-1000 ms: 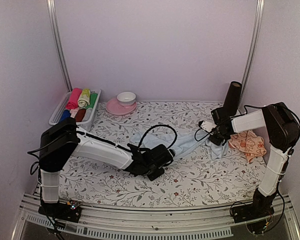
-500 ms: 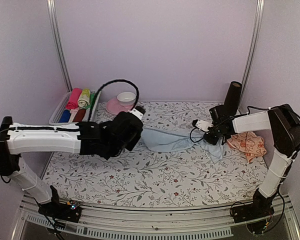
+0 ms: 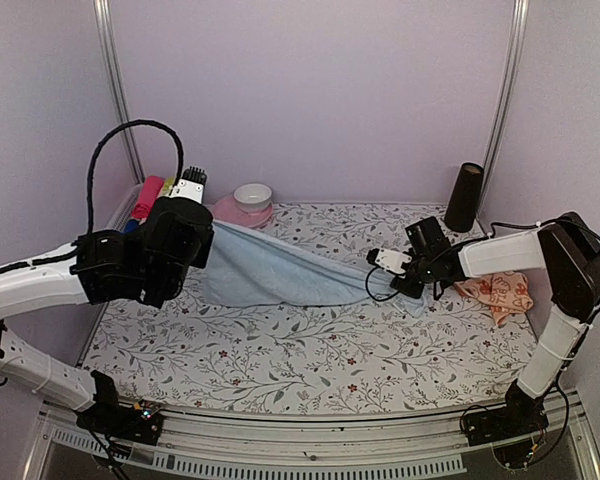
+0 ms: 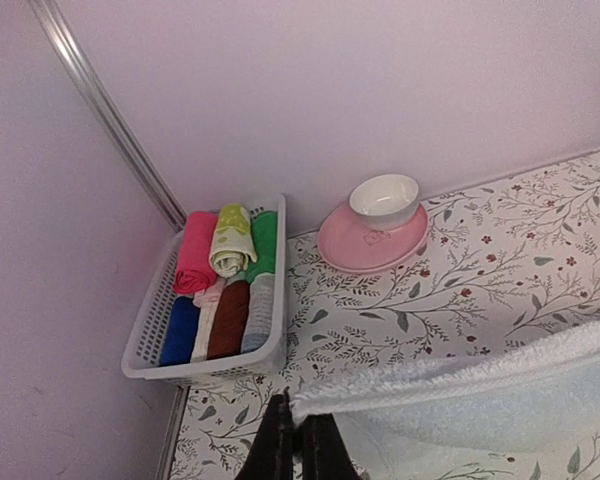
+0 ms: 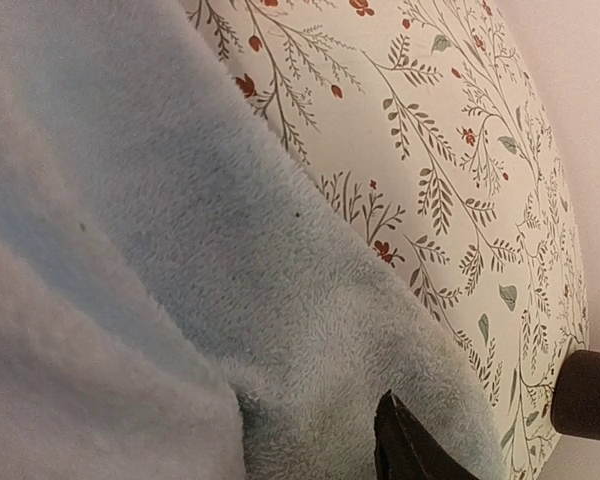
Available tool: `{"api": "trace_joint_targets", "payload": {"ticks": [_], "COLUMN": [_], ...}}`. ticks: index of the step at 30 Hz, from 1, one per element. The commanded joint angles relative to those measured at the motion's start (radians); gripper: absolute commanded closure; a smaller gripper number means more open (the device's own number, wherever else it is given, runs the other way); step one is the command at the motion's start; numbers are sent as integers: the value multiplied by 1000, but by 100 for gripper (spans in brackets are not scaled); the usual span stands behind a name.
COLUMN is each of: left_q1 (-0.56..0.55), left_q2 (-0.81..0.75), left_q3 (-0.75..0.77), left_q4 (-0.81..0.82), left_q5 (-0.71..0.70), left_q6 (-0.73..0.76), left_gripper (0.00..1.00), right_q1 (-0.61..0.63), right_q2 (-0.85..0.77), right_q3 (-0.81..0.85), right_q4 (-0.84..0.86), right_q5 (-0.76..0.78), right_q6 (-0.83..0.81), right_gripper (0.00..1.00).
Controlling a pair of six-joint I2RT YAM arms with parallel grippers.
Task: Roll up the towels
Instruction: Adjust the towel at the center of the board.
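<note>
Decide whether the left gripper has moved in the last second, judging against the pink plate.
Yes. The left gripper, shut on the pale blue towel, swung left and back, from in front of the pink plate to its left.

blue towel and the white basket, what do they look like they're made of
The blue towel looks like soft plush fabric, perhaps fleece or microfibre: fuzzy matte nap close up. The basket seems moulded white plastic, smooth: thin walls pierced with even holes.

Left arm [image 3: 30, 290], right arm [image 3: 495, 252]: white shells, black joints; black cable [image 3: 105, 150] loops above.
</note>
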Motion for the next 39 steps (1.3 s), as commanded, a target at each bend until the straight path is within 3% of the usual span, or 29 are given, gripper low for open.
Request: {"api": "trace_joint_targets", "payload": {"ticks": [1, 10, 14, 16, 18, 19, 24, 28, 34, 39], "left_q1": [35, 61, 64, 65, 66, 67, 69, 68, 50, 45], "left_q2": [-84, -194, -192, -181, -167, -162, -135, -138, -214, -228], "left_q3": [-13, -67, -84, -89, -89, -89, -70, -43, -70, -135], "left_q4": [-92, 6, 53, 61, 60, 60, 62, 76, 248, 445], "left_q5": [-169, -196, -168, -158, -149, -146, -149, -178, -220, -236], "left_q6": [-76, 7, 38, 43, 41, 40, 57, 79, 231, 383], "left_gripper": [100, 100, 100, 100, 100, 100, 100, 100, 100, 100], "right_q1": [-6, -9, -23, -26, -26, -26, -39, -58, -56, -50], "right_q2": [-24, -2, -9, -18, -34, -47, -199, -408, -639, -599], "right_q3": [-30, -42, -43, -50, -51, -49, -2, 67, 154, 200], "right_q4": [49, 136, 143, 138, 106, 89, 75, 37, -342, -499], "right_q5": [85, 220, 165, 97, 26, 3, 145, 128, -237, -277], "right_q6": [-34, -37, -24, -12, -6, -5, -77, -82, -204, -250], "right_gripper": [52, 53, 58, 71, 94, 97, 98, 98, 96, 94]}}
